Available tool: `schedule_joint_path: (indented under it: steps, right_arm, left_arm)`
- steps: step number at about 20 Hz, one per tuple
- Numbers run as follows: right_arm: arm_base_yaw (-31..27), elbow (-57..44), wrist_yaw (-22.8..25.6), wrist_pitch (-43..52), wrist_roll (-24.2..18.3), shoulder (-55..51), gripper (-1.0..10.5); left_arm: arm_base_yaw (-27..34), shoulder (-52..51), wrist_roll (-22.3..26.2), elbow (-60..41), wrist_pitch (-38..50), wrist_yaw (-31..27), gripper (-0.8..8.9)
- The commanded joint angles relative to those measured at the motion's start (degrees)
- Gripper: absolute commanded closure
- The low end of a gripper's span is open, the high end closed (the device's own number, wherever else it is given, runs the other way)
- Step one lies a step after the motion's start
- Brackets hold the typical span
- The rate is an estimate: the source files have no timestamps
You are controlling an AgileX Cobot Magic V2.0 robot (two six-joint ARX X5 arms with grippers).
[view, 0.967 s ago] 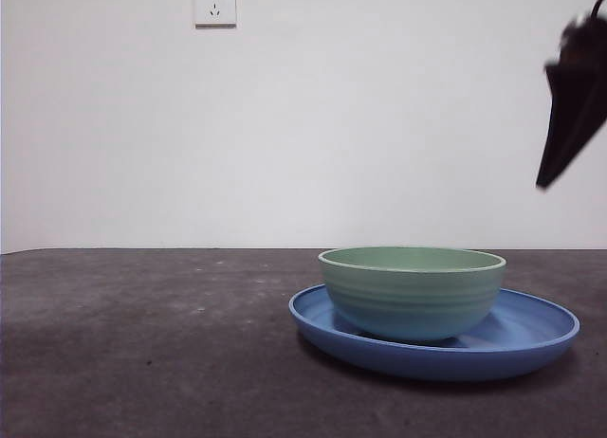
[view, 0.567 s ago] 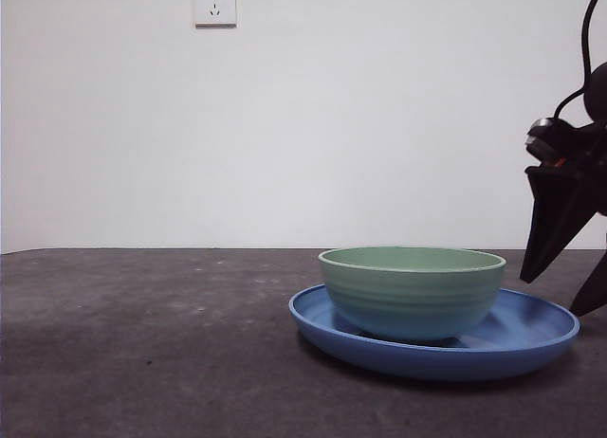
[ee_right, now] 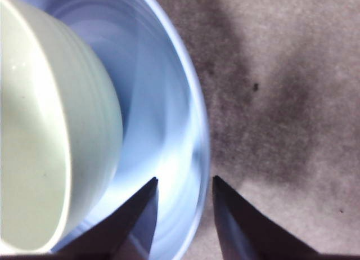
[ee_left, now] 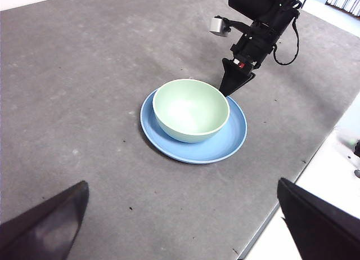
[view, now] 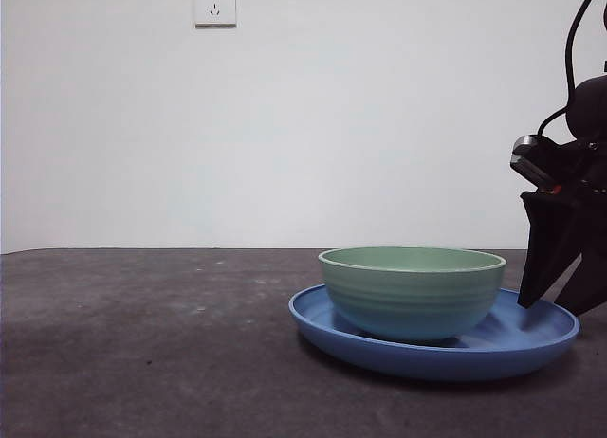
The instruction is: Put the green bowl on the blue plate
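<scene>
The green bowl (view: 413, 291) sits upright inside the blue plate (view: 531, 329) on the dark grey table. Both show in the left wrist view, the bowl (ee_left: 191, 109) and the plate (ee_left: 225, 142). My right gripper (view: 541, 310) is low at the plate's right rim, and it also shows in the left wrist view (ee_left: 226, 91). In the right wrist view its jaws (ee_right: 184, 180) stand a little apart astride the plate's rim (ee_right: 163, 119), beside the bowl (ee_right: 50, 130), holding nothing. My left gripper (ee_left: 181, 183) is high above the table, wide open and empty.
A white wall with a socket (view: 214, 4) stands behind the table. The table's edge (ee_left: 292, 175) runs close to the plate on the right arm's side, with a pale floor beyond it.
The right gripper has come down from the upper right corner to the plate's right rim. The bowl and plate have not moved.
</scene>
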Motion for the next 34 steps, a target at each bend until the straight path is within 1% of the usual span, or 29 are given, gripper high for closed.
schedule_joint_path:
  steps: [1, 7, 9, 11, 12, 18, 22, 24, 26, 28, 31, 32, 34]
  right_arm:
    - [0.13, 0.92, 0.0, 0.24, 0.04, 1.05, 8.1]
    - [0.13, 0.92, 0.2, 0.68, 1.6, 1.05, 8.4]
    - [0.15, 0.92, 1.33, 0.68, 2.38, 1.05, 8.5]
    - [0.2, 0.92, 1.97, 0.61, 2.4, 1.05, 9.2]
    - [0.2, 0.92, 1.97, 0.63, 2.43, 1.05, 9.4]
    - [0.31, 1.46, 2.14, 0.59, 4.04, 1.03, 9.4]
    - [1.18, 5.95, 2.14, -2.4, 5.73, 1.03, 9.4]
    - [2.91, 9.03, 2.16, -3.98, 7.26, 1.03, 9.4]
    - [5.55, 11.32, 2.19, -3.93, 9.66, 1.03, 9.4]
    - [8.81, 12.24, 3.02, -1.84, 12.52, 1.05, 9.4]
    - [13.68, 12.24, 3.02, 2.03, 16.5, 1.95, 9.4]
    - [15.08, 12.26, 2.99, 2.89, 17.49, 2.82, 9.4]
    - [17.53, 12.26, 3.06, 3.72, 17.94, 4.9, 9.4]
  left_arm:
    - [-0.24, 0.24, -0.15, 0.33, 0.83, -0.04, 1.56]
    - [-0.24, 0.24, -0.15, 0.33, 0.83, -0.04, 1.56]
    - [-0.24, 0.24, -0.17, 0.33, 0.85, -0.04, 1.56]
    - [-0.24, 0.24, -0.17, 0.33, 0.85, -0.04, 1.56]
    - [-0.24, 0.24, -0.17, 0.33, 0.85, -0.04, 1.56]
    - [-0.24, 0.24, -0.15, 0.33, 0.85, -0.04, 1.56]
    - [-0.24, 0.24, -0.17, 0.33, 0.85, -0.04, 1.56]
    - [-0.24, 0.24, -0.15, 0.33, 0.85, -0.04, 1.56]
    - [-0.24, 0.24, -0.15, 0.33, 0.85, -0.04, 1.56]
    - [-0.24, 0.24, -0.15, 0.35, 0.85, -0.04, 1.56]
    - [-0.24, 0.24, -0.15, 0.35, 0.85, -0.04, 1.56]
    - [-0.24, 0.24, -0.15, 0.35, 0.85, -0.04, 1.56]
    - [-0.24, 0.24, -0.15, 0.35, 0.85, -0.04, 1.56]
